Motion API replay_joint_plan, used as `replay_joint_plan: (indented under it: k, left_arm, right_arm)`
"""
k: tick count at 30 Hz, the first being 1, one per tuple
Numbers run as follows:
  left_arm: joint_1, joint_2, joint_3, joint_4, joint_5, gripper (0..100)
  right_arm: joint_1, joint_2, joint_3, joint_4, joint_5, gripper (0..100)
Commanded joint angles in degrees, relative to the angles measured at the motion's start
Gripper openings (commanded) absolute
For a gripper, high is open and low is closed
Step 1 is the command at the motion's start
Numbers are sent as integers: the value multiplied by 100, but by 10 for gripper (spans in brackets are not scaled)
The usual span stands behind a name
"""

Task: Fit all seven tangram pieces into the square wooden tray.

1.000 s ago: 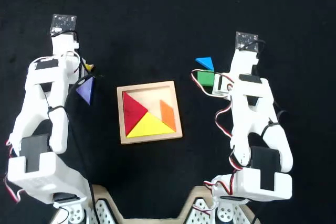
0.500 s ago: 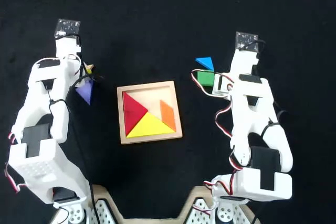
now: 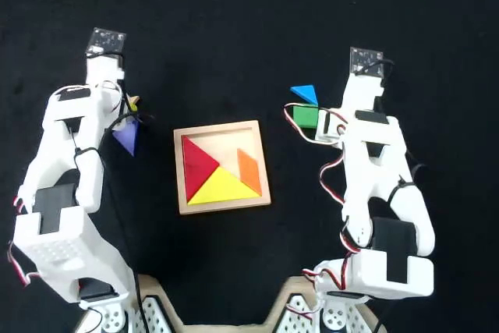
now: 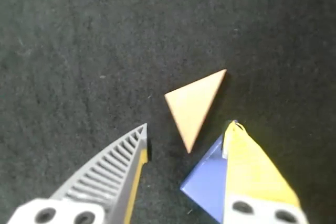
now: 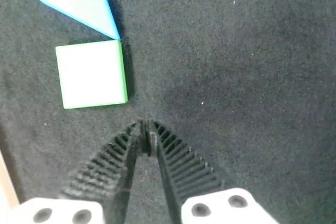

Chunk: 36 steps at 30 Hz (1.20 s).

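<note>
Now the left pincer (image 4: 189,126) gapes over the small orange triangle (image 4: 195,103)

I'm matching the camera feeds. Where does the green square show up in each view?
High view: green square right of the wooden tray.
Right wrist view: square just ahead of the shut right gripper.
Left wrist view: faces the orange triangle and purple piece instead.
Shared landmark: blue triangle at the square's corner.

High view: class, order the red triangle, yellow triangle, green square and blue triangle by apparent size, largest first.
1. red triangle and yellow triangle: they look alike, so no ranking between them
2. green square
3. blue triangle
</note>
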Motion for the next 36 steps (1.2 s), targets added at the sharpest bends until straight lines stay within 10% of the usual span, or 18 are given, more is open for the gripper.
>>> replay_joint_plan:
  k: [1,20,36]
  left_arm:
    - [101,79,-286,-44,-97,234]
    - [505,-484,-119,1275,-765,234]
    - [629,-563,57,686,-712,238]
  right_arm:
    - [-97,-22,-251,-44,18,11]
    - [-97,-22,-251,-44,18,11]
    - [-97,-22,-242,-44,18,11]
